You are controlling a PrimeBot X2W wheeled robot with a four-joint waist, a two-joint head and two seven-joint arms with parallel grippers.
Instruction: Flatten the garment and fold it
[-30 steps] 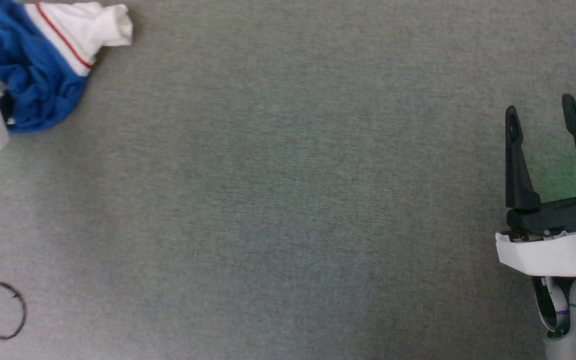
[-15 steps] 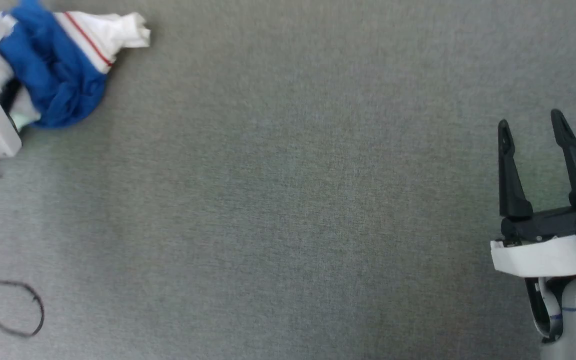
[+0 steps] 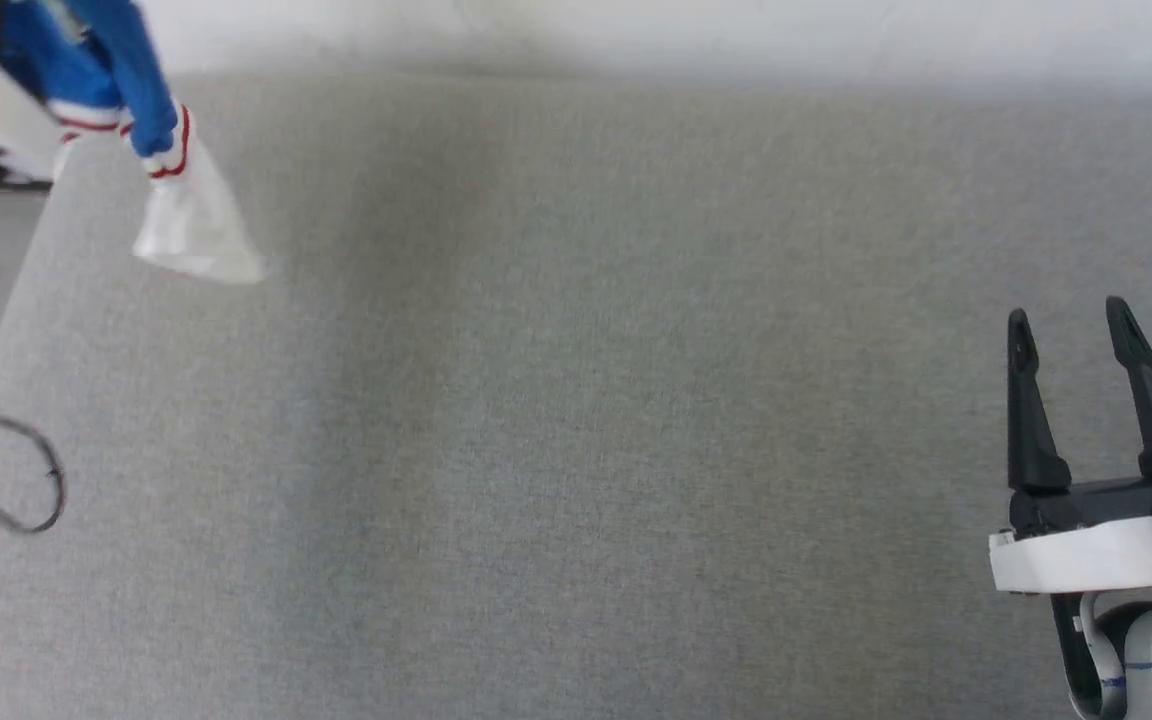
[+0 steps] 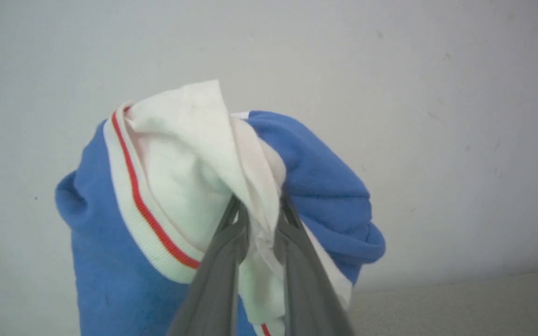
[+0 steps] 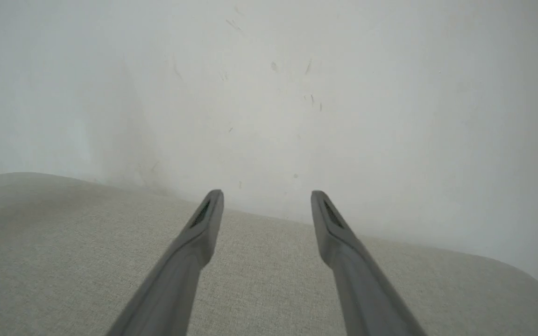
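The left pincer (image 4: pixel 259 205) is clamped tight on a white fold of the garment (image 4: pixel 105 242), which hangs bunched in the air over the far left corner of the grey surface (image 3: pixel 576 420), its white sleeve (image 3: pixel 191 225) dangling toward it. The right pincer (image 3: pixel 1066 322) hovers wide open and empty at the surface's right side.

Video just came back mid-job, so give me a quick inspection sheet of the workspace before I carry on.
Surface: grey woven-fabric tabletop, flat and even.
Job's things: royal-blue jersey shirt with white sleeves and red-striped trim, hanging bunched at far left.
Clutter: nothing seen.
Hands: left hand shut on the shirt's white fabric; right hand open, holding nothing, at the right.
Cables: thin dark cable loop by the table's left edge.
Surroundings: plain white wall behind.
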